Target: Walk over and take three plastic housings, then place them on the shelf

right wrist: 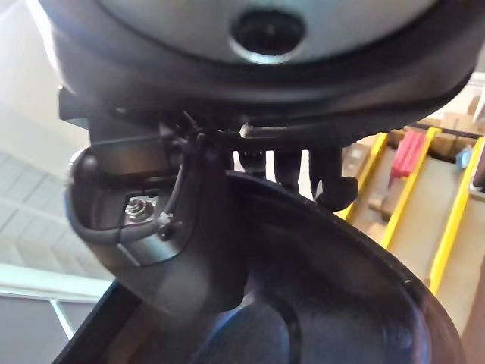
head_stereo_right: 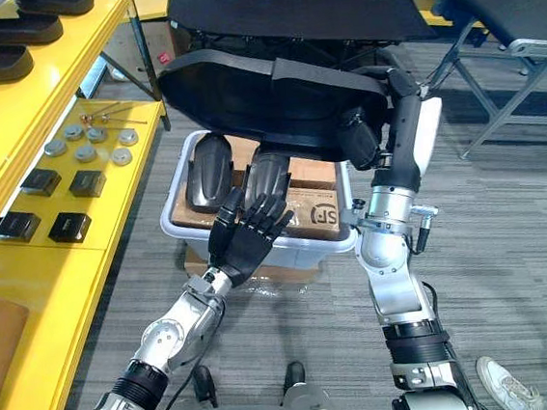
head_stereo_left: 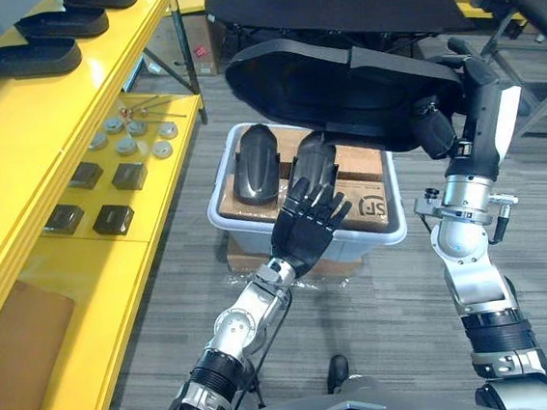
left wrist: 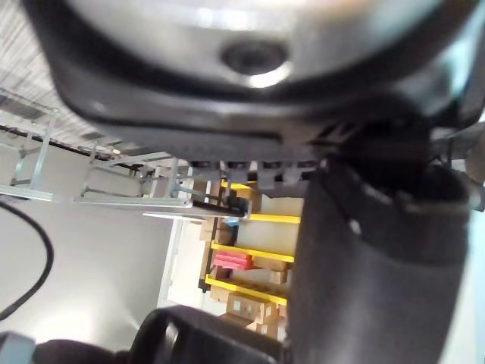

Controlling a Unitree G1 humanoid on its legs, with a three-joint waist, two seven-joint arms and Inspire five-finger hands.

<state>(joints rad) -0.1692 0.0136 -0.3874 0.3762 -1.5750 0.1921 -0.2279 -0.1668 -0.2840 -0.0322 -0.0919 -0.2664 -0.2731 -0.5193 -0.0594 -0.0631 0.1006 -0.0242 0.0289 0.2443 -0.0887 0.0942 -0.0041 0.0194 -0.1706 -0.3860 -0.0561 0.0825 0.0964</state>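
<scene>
Above the white bin a large housing is gripped by the curled right hand, while the left hand, fingers spread and empty, is poised over the bin's near rim, the nearer housing lying lengthwise just beyond its fingertips.

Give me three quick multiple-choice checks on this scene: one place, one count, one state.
1. Where is the large housing? A on the floor; B held up by the right hand; C inside the bin.
2. How many small housings lie in the bin? A none; B four; C two.
3. How is the left hand? A open; B shut on a housing; C gripping the bin's rim.
Key: B, the right hand grips it in the air; C, two lie side by side; A, its fingers are spread straight.
</scene>
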